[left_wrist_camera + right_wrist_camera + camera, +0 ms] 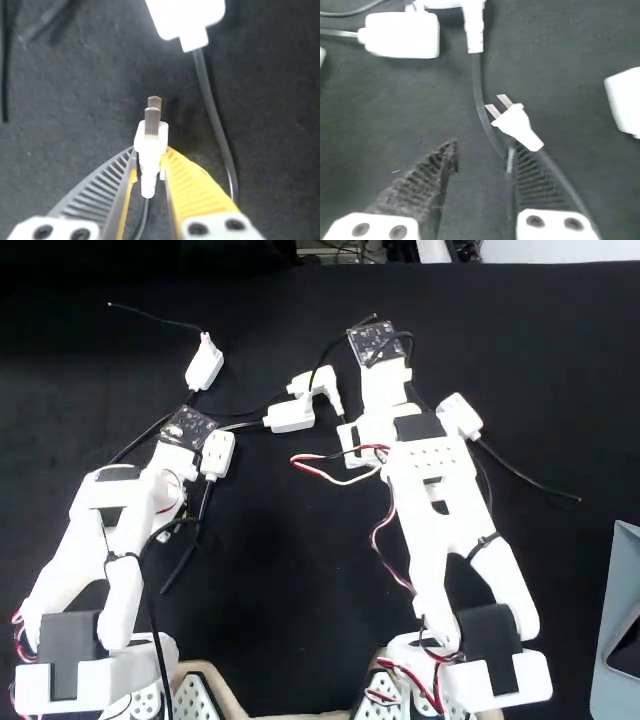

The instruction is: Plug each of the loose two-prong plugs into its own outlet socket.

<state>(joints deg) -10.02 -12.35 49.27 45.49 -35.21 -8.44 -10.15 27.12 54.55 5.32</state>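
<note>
Two-prong plug [150, 144] pinched between fingers [196, 190], prongs pointing toward white outlet socket [186, 17], black cord [215, 120] alongside

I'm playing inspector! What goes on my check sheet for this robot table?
Surface: black cloth over the table.
Job's things: first plug is held with its prongs pointing toward a white socket; second plug lies loose on the cloth.
Clutter: nothing seen.
Grippers: left pincer is shut on the first plug; right pincer is open, with the second plug beside one finger.
Cables: dark lead runs from the white socket.
Surroundings: grey object at the high view's right edge.
</note>
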